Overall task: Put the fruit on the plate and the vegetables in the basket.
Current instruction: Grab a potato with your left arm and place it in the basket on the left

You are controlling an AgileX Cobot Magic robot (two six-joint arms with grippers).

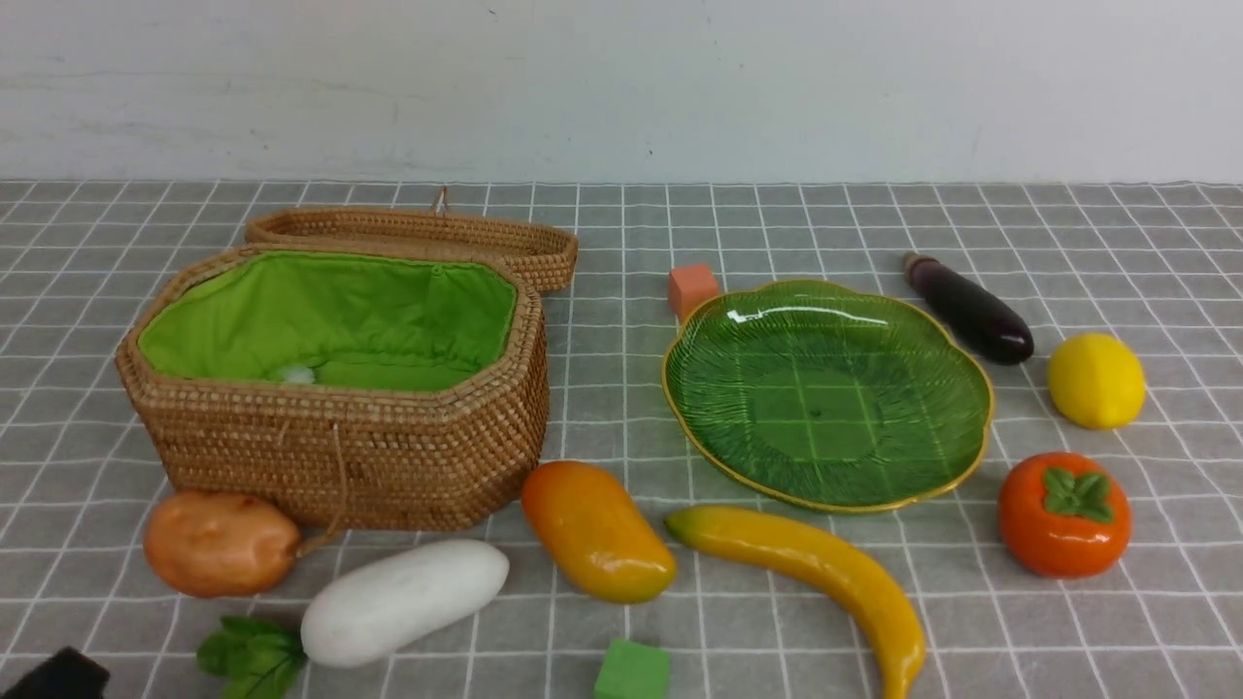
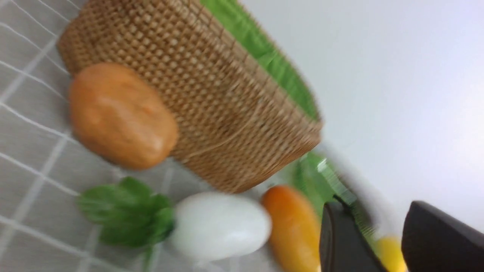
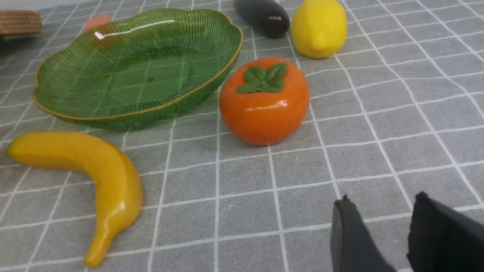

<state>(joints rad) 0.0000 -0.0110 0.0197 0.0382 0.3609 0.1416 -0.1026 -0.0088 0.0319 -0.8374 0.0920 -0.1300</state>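
Left gripper (image 2: 374, 207): jaws partly apart, nothing between them, touching no item. Nearest to it is the radish (image 1: 403, 599), just ahead and toward the robot's right, its leaves on the gripper's side. The potato (image 1: 221, 542) lies ahead of the gripper, close against the near wall of the basket (image 1: 340, 456); contact cannot be told. The basket stands beyond the potato with its lid (image 1: 418, 233) open behind it. The mango (image 1: 597, 529) is farther right, past the radish. Right gripper (image 3: 382, 196): jaws likewise partly apart, holding nothing, over the grey checked cloth (image 3: 378, 151). The persimmon (image 3: 264, 102) is the nearest item ahead of it. The plate (image 3: 143, 75) sits beyond, toward the robot's left. The banana (image 3: 109, 177) lies on the cloth just before the plate's near rim. The lemon (image 3: 319, 28) and eggplant (image 3: 264, 17) are farthest out, past the persimmon, close together.
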